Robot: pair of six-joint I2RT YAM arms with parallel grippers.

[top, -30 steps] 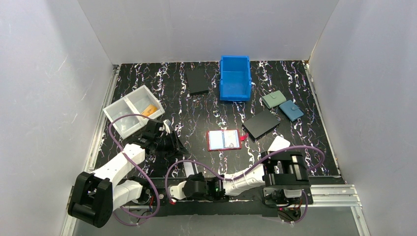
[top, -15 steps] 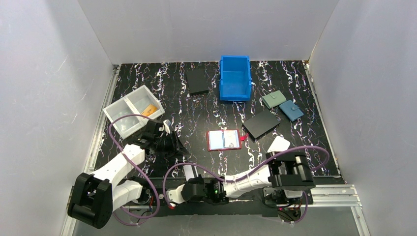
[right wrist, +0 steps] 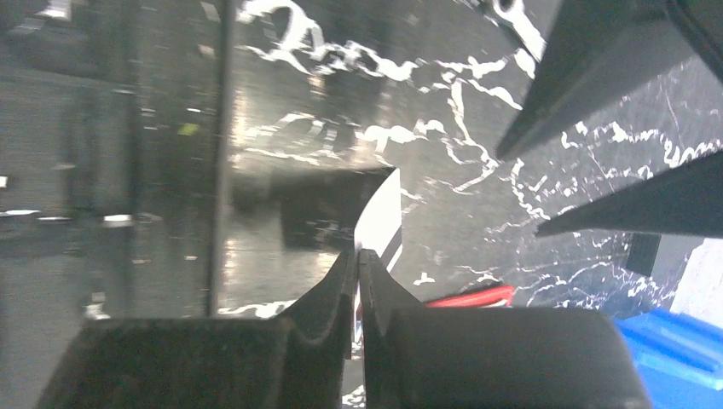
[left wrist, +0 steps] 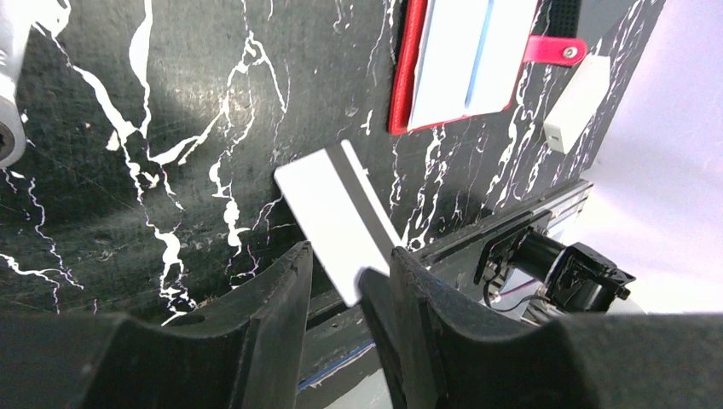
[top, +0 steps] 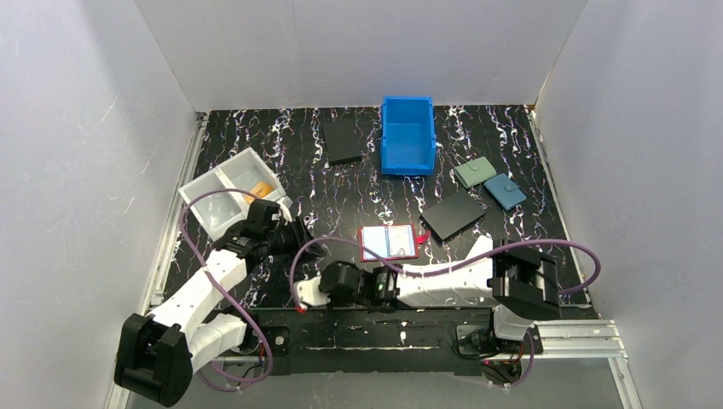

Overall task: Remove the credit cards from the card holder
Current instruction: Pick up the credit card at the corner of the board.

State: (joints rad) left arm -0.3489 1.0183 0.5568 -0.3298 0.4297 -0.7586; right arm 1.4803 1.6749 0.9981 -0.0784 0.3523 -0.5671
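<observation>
**Careful: the thin card could slip and fall**

The whitish card is thin and smooth, so it could slide out and drop onto the table. That could happen if your right claw lets go before your left claw has a good hold. A card lying flat would be hard to pick up. It might also bend if both claws pull at once.

Your right claw has its fingers pressed together. The card pokes out right at their tips, so I think it is pinched there. Your left claw has its fingers a little apart. The near end of the card sits beyond their tips, and I cannot see them squeezing it. The card holder lies open on the table, near the card but not touching. The orange card is in the white tray.
</observation>
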